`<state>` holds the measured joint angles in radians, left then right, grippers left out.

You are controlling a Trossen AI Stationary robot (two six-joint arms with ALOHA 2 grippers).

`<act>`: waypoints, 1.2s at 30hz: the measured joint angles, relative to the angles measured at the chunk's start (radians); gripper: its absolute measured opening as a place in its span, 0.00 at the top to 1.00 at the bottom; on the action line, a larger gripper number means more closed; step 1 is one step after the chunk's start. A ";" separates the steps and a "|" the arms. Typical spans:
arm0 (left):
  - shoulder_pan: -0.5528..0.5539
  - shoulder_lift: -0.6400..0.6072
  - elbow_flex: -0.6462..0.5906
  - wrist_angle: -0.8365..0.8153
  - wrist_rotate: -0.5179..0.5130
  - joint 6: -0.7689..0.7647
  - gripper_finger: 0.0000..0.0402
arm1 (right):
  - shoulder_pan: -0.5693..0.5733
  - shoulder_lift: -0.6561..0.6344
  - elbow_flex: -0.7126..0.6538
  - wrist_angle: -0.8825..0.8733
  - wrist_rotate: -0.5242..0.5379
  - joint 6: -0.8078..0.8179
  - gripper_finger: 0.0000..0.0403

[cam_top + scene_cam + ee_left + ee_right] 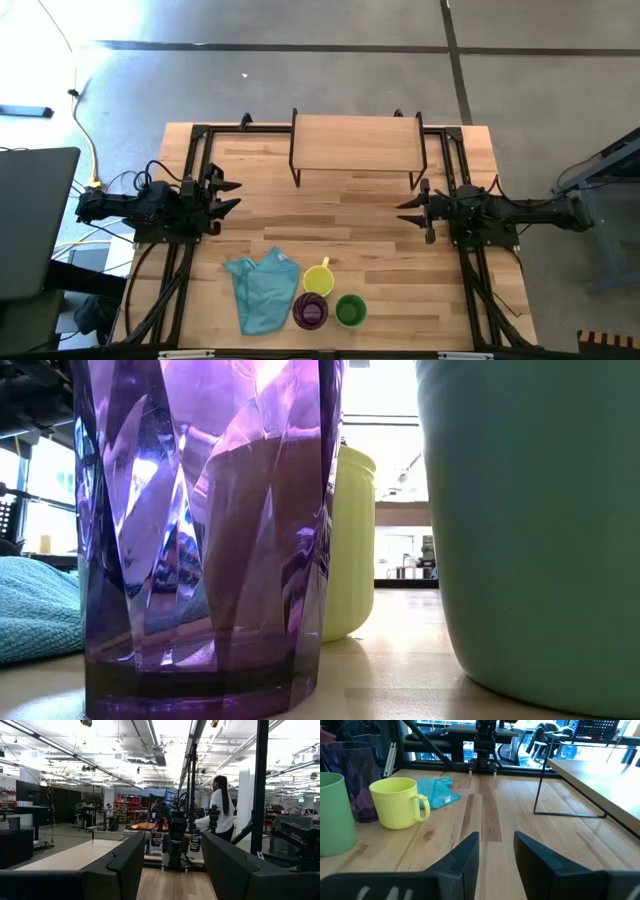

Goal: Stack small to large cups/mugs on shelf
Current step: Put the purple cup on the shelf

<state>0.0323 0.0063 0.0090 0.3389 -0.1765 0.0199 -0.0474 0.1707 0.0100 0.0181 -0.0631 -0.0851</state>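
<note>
Cups: yellow mug [318,277], purple tumbler [310,311] and green cup [350,310] stand together near the table's [350,225] front edge, beside a teal cloth [262,287].
Shelf [356,143]: at the back edge, bare.
Left gripper [228,196]: released, near the left edge.
Right gripper [408,212]: parted, holding nothing, near the right edge.

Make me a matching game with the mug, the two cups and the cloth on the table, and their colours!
Things:
1. mug with a handle
2. tall see-through cup
3. plain cup
4. cloth

Colours:
A. teal
B. green
C. yellow
D. purple

Pairs: 1-C, 2-D, 3-B, 4-A
</note>
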 joint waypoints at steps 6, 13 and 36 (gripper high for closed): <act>0.000 0.000 0.000 0.000 0.000 0.000 0.54 | 0.000 0.000 0.000 -0.001 0.029 0.135 0.72; 0.000 0.000 0.000 0.000 0.000 0.000 0.54 | 0.000 0.000 0.000 -0.001 0.031 0.190 0.72; 0.000 0.000 0.000 -0.002 0.026 -0.627 0.54 | 0.002 0.000 0.000 0.003 0.029 0.382 0.72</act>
<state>0.0322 0.0063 0.0090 0.3370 -0.1501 -0.6067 -0.0456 0.1711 0.0098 0.0209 -0.0345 0.2970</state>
